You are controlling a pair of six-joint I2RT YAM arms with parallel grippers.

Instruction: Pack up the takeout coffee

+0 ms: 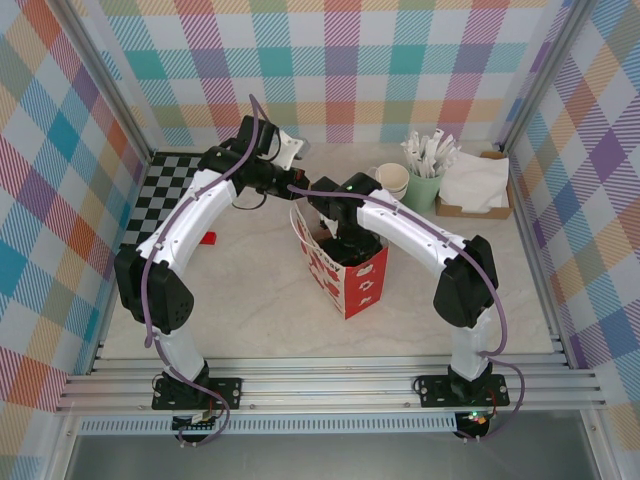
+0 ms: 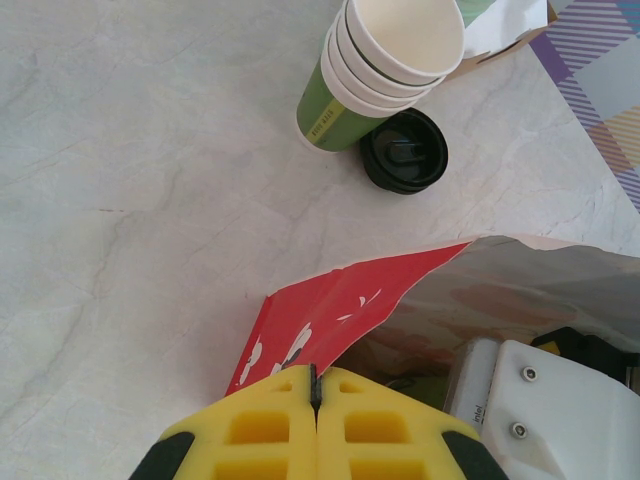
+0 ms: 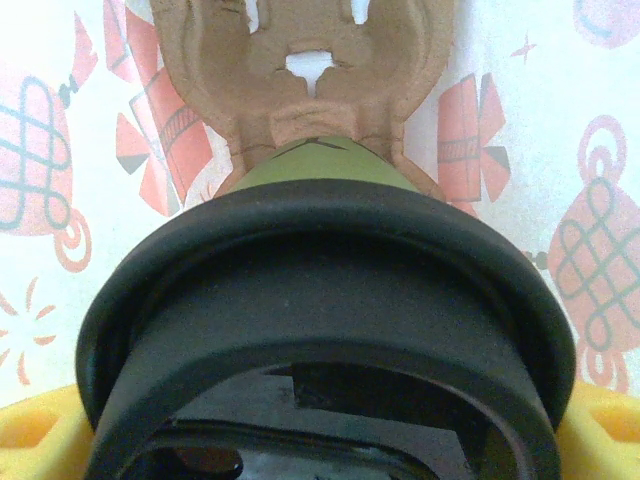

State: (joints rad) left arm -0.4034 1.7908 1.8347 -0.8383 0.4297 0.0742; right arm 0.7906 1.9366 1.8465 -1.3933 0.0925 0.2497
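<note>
The takeout coffee (image 3: pixel 320 300), a dark-green cup under a black lid, hangs inside the red-and-white paper bag (image 1: pixel 345 280). My right gripper (image 3: pixel 320 445) is shut on it, with a yellow finger on either side of the lid. Just beneath the cup lies a brown cardboard cup carrier (image 3: pixel 300 60) on the bag's bottom. In the top view my right gripper (image 1: pixel 345 245) reaches down into the bag's mouth. My left gripper (image 2: pixel 315 385) is shut on the bag's red rim (image 2: pixel 340 310) and holds it up at the far-left corner.
A stack of lidless green cups (image 2: pixel 380 70) stands behind the bag with a loose black lid (image 2: pixel 404 150) beside it. A pale-green cup of wrapped sticks (image 1: pixel 425 175) and a napkin box (image 1: pixel 478 185) sit at the back right. A checkered mat (image 1: pixel 165 180) lies at the back left.
</note>
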